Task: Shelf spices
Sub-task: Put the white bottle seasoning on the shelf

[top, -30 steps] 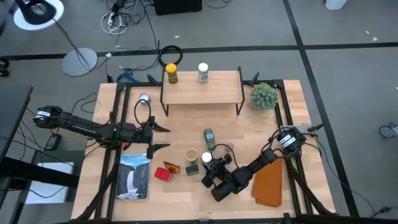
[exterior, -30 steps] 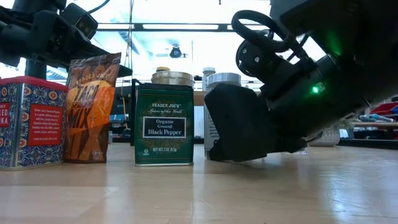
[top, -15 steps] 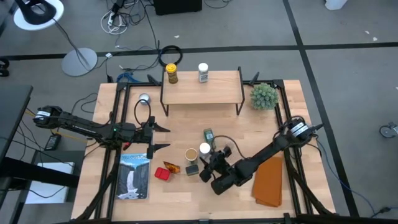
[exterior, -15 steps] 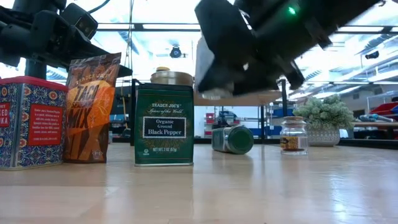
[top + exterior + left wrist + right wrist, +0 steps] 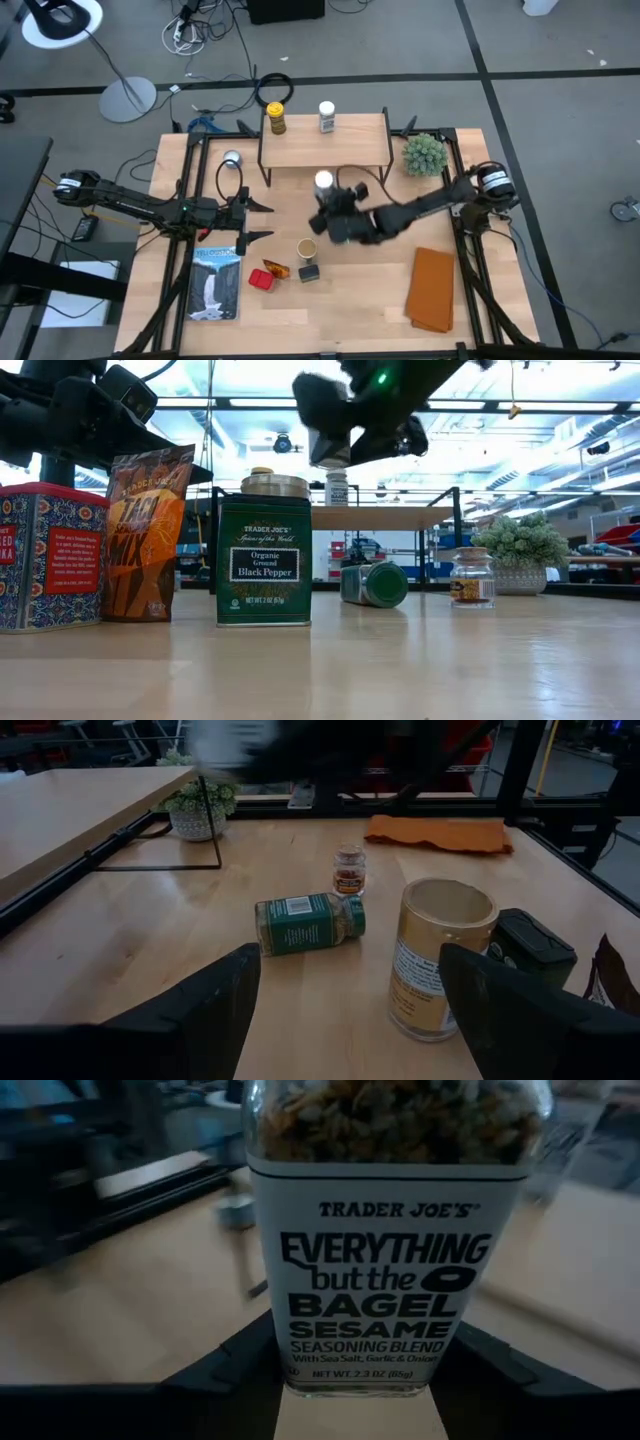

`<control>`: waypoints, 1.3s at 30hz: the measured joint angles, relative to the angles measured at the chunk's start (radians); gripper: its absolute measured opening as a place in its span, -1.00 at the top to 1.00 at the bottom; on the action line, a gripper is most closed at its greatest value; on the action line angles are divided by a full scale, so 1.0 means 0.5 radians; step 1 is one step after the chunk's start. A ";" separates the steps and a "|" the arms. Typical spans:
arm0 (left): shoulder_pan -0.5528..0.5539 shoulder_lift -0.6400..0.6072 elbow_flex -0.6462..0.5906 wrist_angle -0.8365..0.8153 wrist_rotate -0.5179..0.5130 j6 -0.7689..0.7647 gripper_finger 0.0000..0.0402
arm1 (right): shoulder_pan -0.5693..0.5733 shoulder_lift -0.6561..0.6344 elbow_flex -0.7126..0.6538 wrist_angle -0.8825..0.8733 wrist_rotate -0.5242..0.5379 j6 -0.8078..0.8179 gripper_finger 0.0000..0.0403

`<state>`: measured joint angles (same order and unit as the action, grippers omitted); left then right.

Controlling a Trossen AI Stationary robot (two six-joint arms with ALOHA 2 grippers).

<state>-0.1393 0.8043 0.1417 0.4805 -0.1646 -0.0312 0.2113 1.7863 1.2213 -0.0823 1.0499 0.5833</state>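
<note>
Right tool (image 5: 328, 205) raised mid-table, clamped — left tool (image 5: 262, 220) parked, fingers apart.

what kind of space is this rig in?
Likely a robotics lab or workshop: grey floor with loose cables, long ceiling light strips over workbenches, and a light wooden tabletop in a black metal frame carrying two arms.

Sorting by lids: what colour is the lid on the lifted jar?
White; the jar shows it best in the high view.
</note>
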 joint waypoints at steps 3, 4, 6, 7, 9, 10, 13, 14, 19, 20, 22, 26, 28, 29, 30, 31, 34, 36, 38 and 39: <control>0.000 0.000 0.000 0.000 0.001 0.000 -0.55 | -0.152 0.000 0.000 0.112 -0.004 -0.184 -0.03; 0.000 0.001 0.000 0.000 0.001 0.000 -0.55 | -0.199 -0.001 0.000 0.136 -0.005 -0.222 -0.03; 0.000 0.000 0.000 0.000 0.000 0.000 -0.55 | -0.290 -0.002 0.000 0.168 -0.006 -0.247 -0.02; 0.000 0.000 0.000 0.000 0.000 0.000 -0.55 | -0.334 -0.002 0.000 0.179 -0.007 -0.247 -0.02; 0.000 0.000 0.000 0.000 0.001 0.000 -0.55 | -0.414 -0.002 0.000 0.191 -0.016 -0.238 -0.02; 0.000 0.000 0.000 0.000 0.001 0.000 -0.55 | -0.453 -0.002 0.000 0.191 -0.040 -0.229 -0.02; 0.000 0.000 0.000 0.000 0.001 0.000 -0.55 | -0.560 -0.002 0.000 0.190 -0.196 -0.219 -0.02; 0.000 0.000 0.000 0.000 0.001 0.000 -0.55 | -0.592 -0.002 0.000 0.189 -0.247 -0.212 -0.02; 0.000 0.000 0.000 0.000 0.000 0.000 -0.55 | -0.703 -0.001 0.000 0.133 -0.328 -0.124 -0.02; 0.000 0.001 0.000 0.000 0.000 0.000 -0.55 | -0.718 0.009 0.000 0.123 -0.326 -0.113 -0.02; 0.000 0.000 0.000 0.000 0.000 0.000 -0.55 | -0.742 0.021 -0.001 0.096 -0.330 -0.114 -0.02; 0.000 0.001 0.000 0.000 0.001 0.000 -0.55 | -0.756 0.054 -0.001 0.079 -0.330 -0.112 -0.02; 0.000 0.001 0.000 0.000 0.001 0.000 -0.55 | -0.757 0.070 0.003 0.083 -0.326 -0.110 -0.02; 0.000 0.001 0.000 0.000 0.000 0.000 -0.55 | -0.760 0.075 0.003 0.067 -0.328 -0.112 -0.02; 0.000 0.001 0.000 0.001 0.000 0.000 -0.55 | -0.764 0.080 0.001 0.044 -0.329 -0.118 -0.02; 0.000 0.001 0.000 0.001 0.001 0.000 -0.55 | -0.767 0.080 0.001 0.036 -0.329 -0.124 -0.02; 0.000 0.001 0.000 0.003 0.000 0.000 -0.55 | -0.780 0.087 0.003 0.020 -0.317 -0.126 -0.02; 0.000 0.001 0.001 0.013 0.000 0.000 -0.55 | -0.783 0.087 0.003 0.015 -0.306 -0.123 -0.02; 0.000 0.001 0.001 0.018 0.000 0.000 -0.55 | -0.787 0.087 0.003 0.013 -0.292 -0.123 -0.02; 0.000 0.001 0.001 0.029 0.000 0.000 -0.55 | -0.788 0.088 0.003 0.012 -0.279 -0.122 -0.02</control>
<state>-0.1391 0.8047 0.1421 0.4950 -0.1645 -0.0311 -0.1827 1.8305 1.2228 -0.0763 0.9101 0.5222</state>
